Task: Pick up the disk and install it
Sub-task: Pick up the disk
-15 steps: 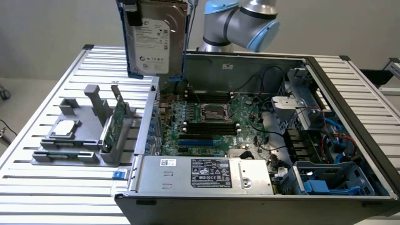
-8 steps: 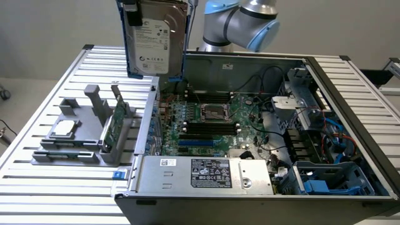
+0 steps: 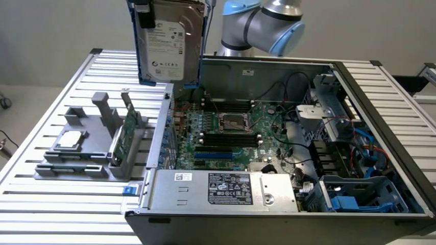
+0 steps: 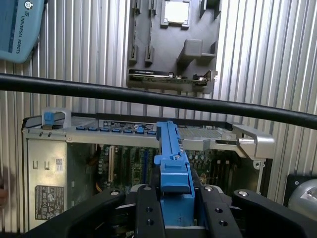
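As tool (image 4: 177,201) grips disk (image 3: 168,46), arm cap (image 4: 20,29) reads "UNIVERSAL ROBOTS".

The silver-grey disk (image 3: 167,43), white-labelled and blue-framed, hangs upright in the air over the open computer's (image 3: 272,69) edge.

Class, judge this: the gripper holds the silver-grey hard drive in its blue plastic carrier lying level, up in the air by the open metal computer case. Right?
Not level: the exterior view shows the silver-grey hard drive hanging upright in the gripper, up in the air by the open metal computer case.
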Controlling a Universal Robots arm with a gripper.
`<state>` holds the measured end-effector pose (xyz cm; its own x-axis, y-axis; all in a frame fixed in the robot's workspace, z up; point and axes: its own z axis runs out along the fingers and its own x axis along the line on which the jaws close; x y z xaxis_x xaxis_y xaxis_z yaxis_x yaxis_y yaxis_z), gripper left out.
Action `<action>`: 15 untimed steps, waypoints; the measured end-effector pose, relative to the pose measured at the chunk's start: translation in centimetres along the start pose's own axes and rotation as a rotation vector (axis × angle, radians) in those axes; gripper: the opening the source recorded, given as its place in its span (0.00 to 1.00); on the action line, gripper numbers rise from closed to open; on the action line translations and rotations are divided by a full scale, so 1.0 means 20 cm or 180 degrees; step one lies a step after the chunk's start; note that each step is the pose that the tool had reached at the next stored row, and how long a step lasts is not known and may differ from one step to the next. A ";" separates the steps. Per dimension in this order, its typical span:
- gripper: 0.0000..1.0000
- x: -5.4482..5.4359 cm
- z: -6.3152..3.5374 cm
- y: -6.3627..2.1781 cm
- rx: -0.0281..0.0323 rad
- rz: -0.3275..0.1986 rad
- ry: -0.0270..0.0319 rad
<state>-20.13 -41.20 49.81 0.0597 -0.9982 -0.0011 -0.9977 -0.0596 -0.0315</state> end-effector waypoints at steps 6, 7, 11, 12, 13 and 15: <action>0.33 0.01 -0.003 -0.060 0.0000 -0.0048 -0.0006; 0.33 0.02 -0.003 -0.069 0.0000 -0.0050 -0.0007; 0.33 0.06 -0.005 -0.102 0.0000 -0.0051 -0.0007; 0.33 0.08 -0.005 -0.110 0.0000 -0.0051 -0.0007; 0.33 0.09 -0.004 -0.120 0.0000 -0.0051 -0.0007; 0.33 0.12 -0.004 -0.138 0.0000 -0.0051 -0.0007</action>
<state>-17.23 -43.43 49.98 0.0759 -0.9971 -0.0026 -0.9966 -0.0757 -0.0316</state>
